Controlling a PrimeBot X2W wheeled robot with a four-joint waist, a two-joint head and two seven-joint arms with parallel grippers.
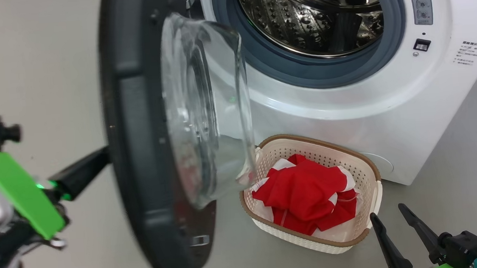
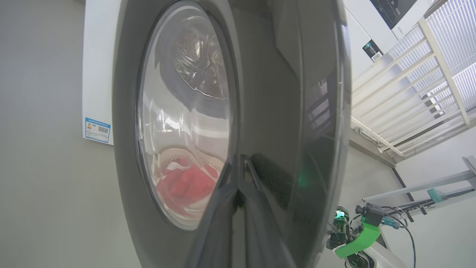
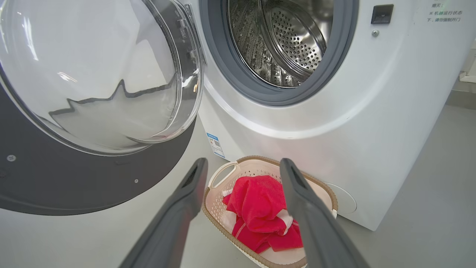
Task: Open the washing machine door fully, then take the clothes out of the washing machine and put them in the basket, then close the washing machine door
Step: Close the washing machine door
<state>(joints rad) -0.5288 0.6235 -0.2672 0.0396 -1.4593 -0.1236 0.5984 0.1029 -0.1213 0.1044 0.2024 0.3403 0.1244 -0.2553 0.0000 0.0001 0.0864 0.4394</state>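
Washing machine door standing swung out from washing machine. Clothes lying in basket beside it. Left gripper pressing against door's outer face, jaws closed, empty. Right gripper hovering near basket, jaws gaping, empty.

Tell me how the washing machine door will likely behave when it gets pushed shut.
The washing machine door looks rigid, so it should swing on its hinge rather than flex. Its glossy outer face may prove slippery.

Left gripper closed — right gripper spread wide.
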